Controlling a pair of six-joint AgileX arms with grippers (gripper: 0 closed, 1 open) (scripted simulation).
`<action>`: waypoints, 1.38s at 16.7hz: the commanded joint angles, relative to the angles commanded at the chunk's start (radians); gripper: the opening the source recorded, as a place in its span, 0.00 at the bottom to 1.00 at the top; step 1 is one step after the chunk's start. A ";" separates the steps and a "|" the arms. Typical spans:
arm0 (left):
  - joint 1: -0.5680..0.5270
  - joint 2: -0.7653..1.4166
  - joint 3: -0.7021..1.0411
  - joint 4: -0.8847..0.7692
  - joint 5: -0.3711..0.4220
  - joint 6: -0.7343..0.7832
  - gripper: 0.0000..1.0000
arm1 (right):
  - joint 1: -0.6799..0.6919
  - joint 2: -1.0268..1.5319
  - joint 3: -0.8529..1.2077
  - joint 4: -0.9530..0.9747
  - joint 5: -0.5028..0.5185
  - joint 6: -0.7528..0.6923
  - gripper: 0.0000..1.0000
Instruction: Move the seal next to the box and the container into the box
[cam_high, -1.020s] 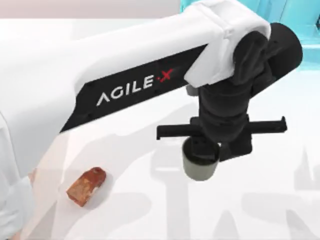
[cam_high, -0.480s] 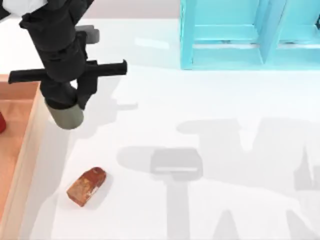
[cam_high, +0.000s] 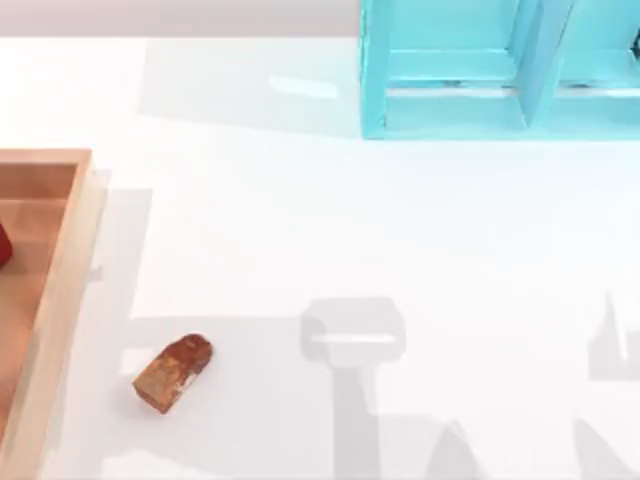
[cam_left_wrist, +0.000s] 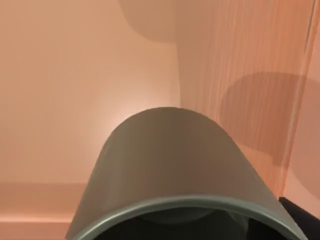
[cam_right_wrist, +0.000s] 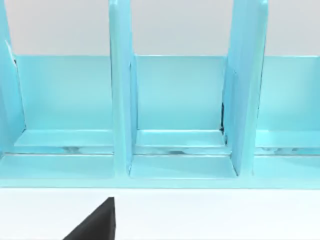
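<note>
Our left wrist view looks down the side of the cup (cam_left_wrist: 170, 165), its dark olive-grey wall and rim close under the camera, with the light-brown wooden floor of the box (cam_left_wrist: 65, 75) spread beneath it. A raised wooden wall of the box stands beside the cup in that view. Whether the cup rests on the floor or hangs just above it we cannot tell, and the same goes for the state of our left gripper.

From above, the box (cam_high: 62, 260) sits at the table's 9 o'clock edge, with its thick rim running down toward 7 o'clock. A small red thing (cam_high: 3, 245) peeks in at the very edge inside the box; it is too cut off to name.

The seal (cam_high: 173, 373) lies on its side on the white table (cam_high: 400, 220) at about 8 o'clock, near the box's rim but apart from it, its bevelled end pointing toward 1 o'clock.

A turquoise shelf (cam_high: 480, 70) stands at 1 o'clock on the table. Our right wrist view faces its open compartments (cam_right_wrist: 177, 100), with a dark fingertip (cam_right_wrist: 97, 222) of our right gripper at the edge of that view; we cannot tell how that gripper is set.
</note>
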 joint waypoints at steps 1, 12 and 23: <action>0.041 -0.037 -0.043 0.006 0.001 0.049 0.00 | 0.000 0.000 0.000 0.000 0.000 0.000 1.00; 0.158 -0.152 -0.181 0.027 0.007 0.196 0.00 | 0.000 0.000 0.000 0.000 0.000 0.000 1.00; 0.190 -0.076 -0.341 0.263 0.001 0.219 0.00 | 0.000 0.000 0.000 0.000 0.000 0.000 1.00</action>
